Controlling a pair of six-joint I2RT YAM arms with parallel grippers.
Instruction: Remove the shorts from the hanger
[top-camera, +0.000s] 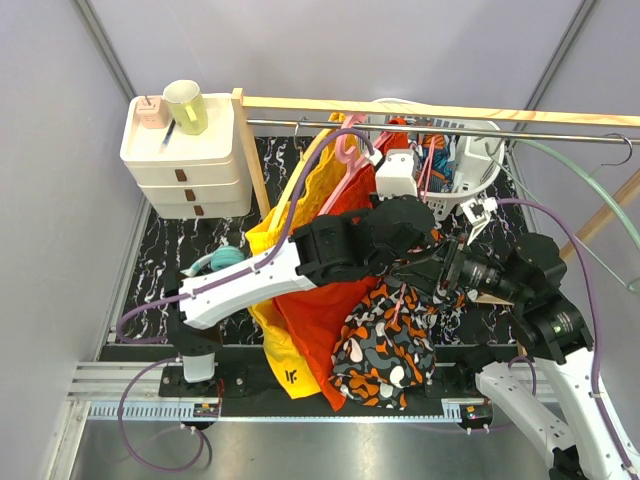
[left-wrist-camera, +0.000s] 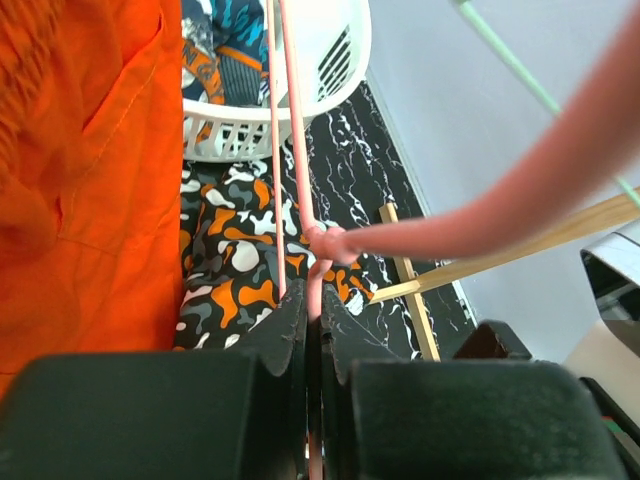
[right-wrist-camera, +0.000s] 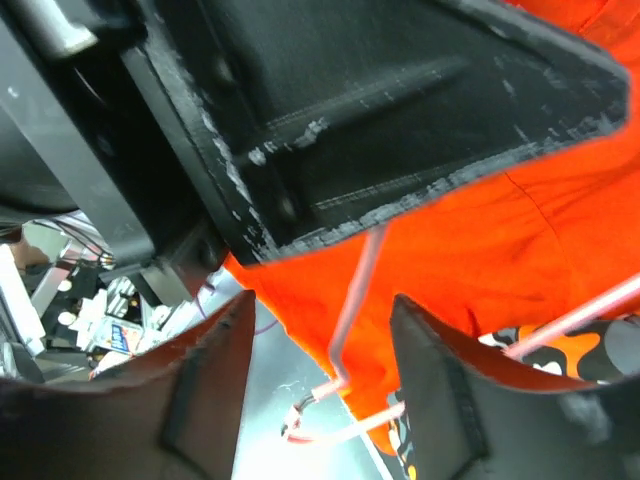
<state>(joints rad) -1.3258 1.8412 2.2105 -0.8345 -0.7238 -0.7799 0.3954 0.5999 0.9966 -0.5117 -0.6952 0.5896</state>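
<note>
**Tools and garments, three views.** In the left wrist view we see the left tool (left-wrist-camera: 313, 308) pinched shut on a thin bar of the pink hanger (left-wrist-camera: 335, 243). The overhead view hides this grip under the arm's black body.

In the right wrist view the right tool (right-wrist-camera: 322, 320) stands wide. A pink wire runs through the gap, apart from both fingers (right-wrist-camera: 215, 370) as far as we can see. The left arm's dark casing fills the upper frame.

The grey blotched shorts (top-camera: 385, 345) hang below both tools at the near edge of the tabletop (top-camera: 190, 240), beside the orange-red shorts (top-camera: 315, 320) and the yellow shorts (top-camera: 275, 345). We cannot tell whether they are fastened to the hanger.

The blue/teal shorts (left-wrist-camera: 225, 40) lie in the white basket (left-wrist-camera: 320, 25), cut off at the frame's top. Overhead they appear as only a small patch.

The overhead view alone shows the drawers (top-camera: 185, 165) and the green mug (top-camera: 187, 105).
</note>
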